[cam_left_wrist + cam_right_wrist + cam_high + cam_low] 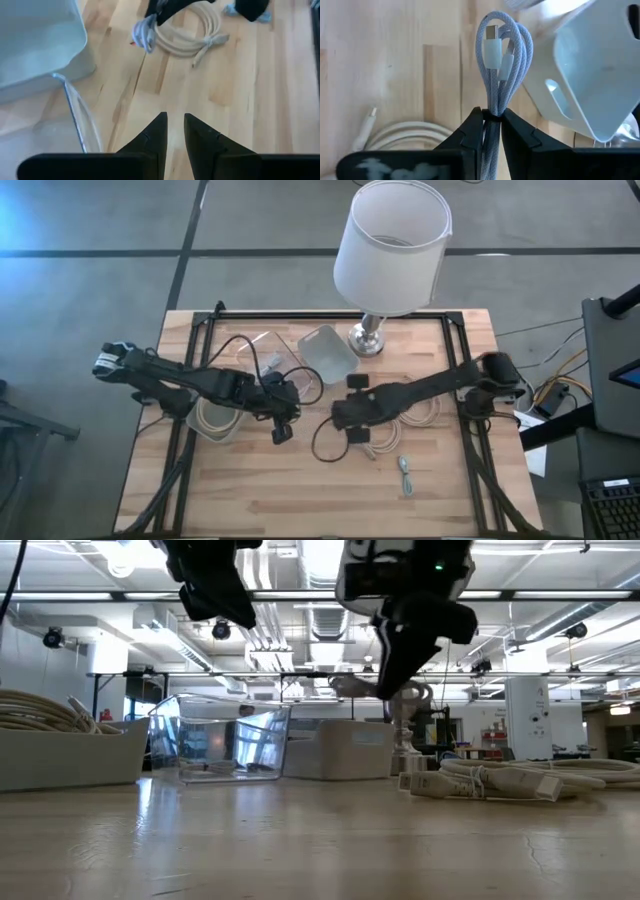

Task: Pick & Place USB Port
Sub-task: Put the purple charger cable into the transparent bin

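Right hand (492, 120) is pinched tight on the bundled braided USB cable (501, 65), carrying it above the desk (300, 490) beside the white bin (600, 75). Pick looks done; the drop remains. Left hand (175, 131) hovers nearly closed, empty.

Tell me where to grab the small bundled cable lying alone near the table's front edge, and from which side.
Take the small bundled cable across its middle, coming straight down from above. It lies flat on the table as a narrow, elongated bundle with bare wood around it, so closing across its short width should gather every strand.
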You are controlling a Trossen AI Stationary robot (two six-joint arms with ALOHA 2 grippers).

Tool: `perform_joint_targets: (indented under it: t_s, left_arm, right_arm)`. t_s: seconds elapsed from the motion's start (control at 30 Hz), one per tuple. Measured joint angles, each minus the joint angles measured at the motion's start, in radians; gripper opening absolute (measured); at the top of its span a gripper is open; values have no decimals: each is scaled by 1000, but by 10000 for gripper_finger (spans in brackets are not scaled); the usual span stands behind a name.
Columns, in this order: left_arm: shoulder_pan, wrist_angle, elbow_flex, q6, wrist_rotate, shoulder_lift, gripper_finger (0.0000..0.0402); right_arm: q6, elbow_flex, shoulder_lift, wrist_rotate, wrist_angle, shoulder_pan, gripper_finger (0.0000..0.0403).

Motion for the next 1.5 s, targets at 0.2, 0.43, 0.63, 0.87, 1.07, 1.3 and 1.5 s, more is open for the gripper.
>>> perform_joint_targets:
  t_s: [0.2, 0.43, 0.63, 0.87, 1.07, 1.3, 1.5]
  left_arm:
    - [0, 172, -61, 48, 0, 0, 67]
    - [22, 380, -130, 236, 0, 27, 67]
    - [60, 406, -130, 307, 0, 44, 101]
    - [95, 432, -131, 302, 0, 73, 189]
    - [97, 536, -131, 301, 0, 93, 228]
    - [101, 573, -131, 278, -30, 95, 221]
    - [101, 573, -131, 256, -51, 95, 165]
  right_arm:
    - [-87, -248, -196, 2, 354, -21, 51]
    - [-159, -339, -287, 48, 514, -21, 51]
    - [-175, -325, -257, 47, 523, -21, 52]
    - [-198, -280, -209, 46, 519, -21, 52]
    - [-198, -277, -205, 45, 516, -21, 52]
    - [-195, -275, -205, 45, 512, -22, 52]
    - [-194, -275, -205, 45, 521, -22, 52]
